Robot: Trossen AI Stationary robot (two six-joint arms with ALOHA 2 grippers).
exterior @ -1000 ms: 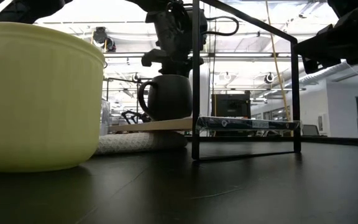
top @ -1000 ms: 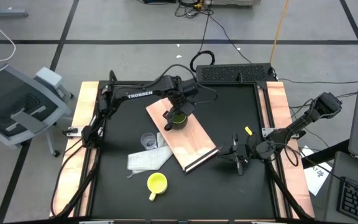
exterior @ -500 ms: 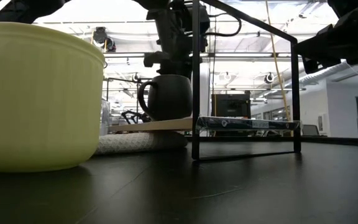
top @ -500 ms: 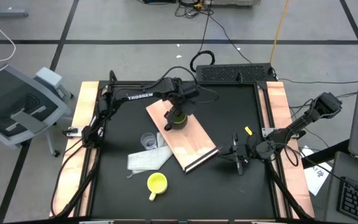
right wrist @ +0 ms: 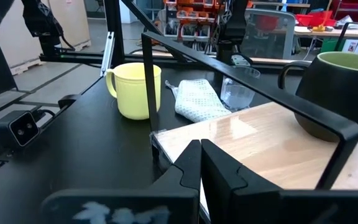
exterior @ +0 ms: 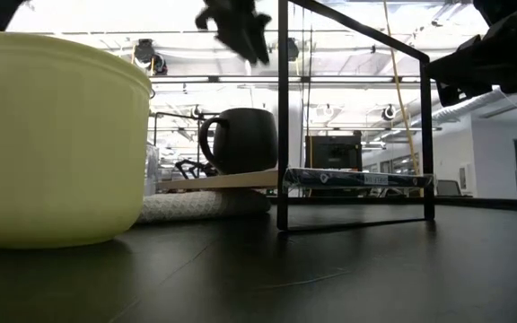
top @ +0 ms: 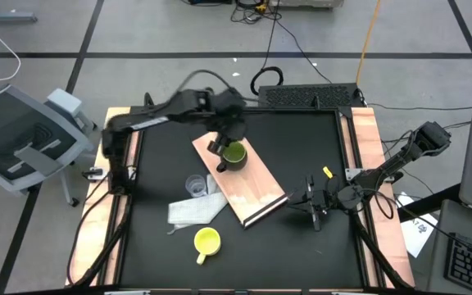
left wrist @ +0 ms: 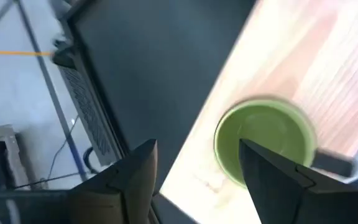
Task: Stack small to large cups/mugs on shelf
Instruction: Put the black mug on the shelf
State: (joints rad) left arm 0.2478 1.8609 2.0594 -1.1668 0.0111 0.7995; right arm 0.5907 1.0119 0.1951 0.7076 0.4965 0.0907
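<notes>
An open workshop with bright ceiling lights lies beyond the black tabletop, which carries everything in play. The dark olive-green mug stands upright on the far-left part of the light-wood shelf, its handle showing in the low view, and it looks empty: the left wrist view looks straight down into a bare green interior. The shelf lies slantwise across the middle of the table, with its dark edge strip at the near-right end. The left gripper hangs just above the mug, fingers spread wide and holding nothing, so the mug appears to be set down and free. By my reading, the largest vessel is placed and the stack is barely begun. The next move calls for the yellow mug, which sits well apart at the near edge of the table, to be gripped by its rim or handle and lowered squarely into the green one. The clear plastic cup, also empty as far as can be seen, stands just left of the shelf beside a white cloth. The right gripper waits near the table's right side, fingers pressed together on nothing.
</notes>
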